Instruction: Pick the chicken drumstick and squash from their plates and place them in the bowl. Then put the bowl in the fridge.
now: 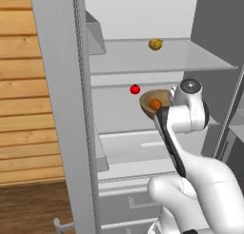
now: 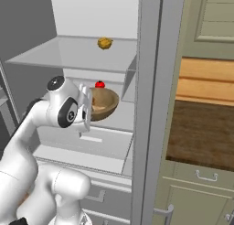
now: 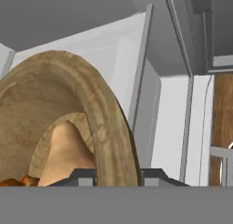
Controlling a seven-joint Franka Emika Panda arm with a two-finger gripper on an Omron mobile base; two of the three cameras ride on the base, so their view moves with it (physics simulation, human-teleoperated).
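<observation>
My gripper (image 3: 113, 177) is shut on the thick rim of the wooden bowl (image 3: 105, 123), one finger inside and one outside. The bowl (image 1: 151, 98) hangs tilted inside the open fridge (image 1: 143, 62), over the middle shelf; whether it touches the shelf I cannot tell. The orange-brown chicken drumstick (image 1: 155, 104) lies in the bowl, with the pale squash (image 3: 66, 155) beside it. In the right base view the bowl (image 2: 104, 105) sits just right of the hand (image 2: 87, 107). The plates are out of view.
A red tomato (image 1: 135, 89) sits at the back of the same shelf, just left of the bowl. A yellow-brown knobbly ball (image 1: 155, 44) rests on the glass shelf above. The fridge's grey side panel (image 2: 148, 105) stands to the right, with a wooden counter (image 2: 201, 132) beyond it.
</observation>
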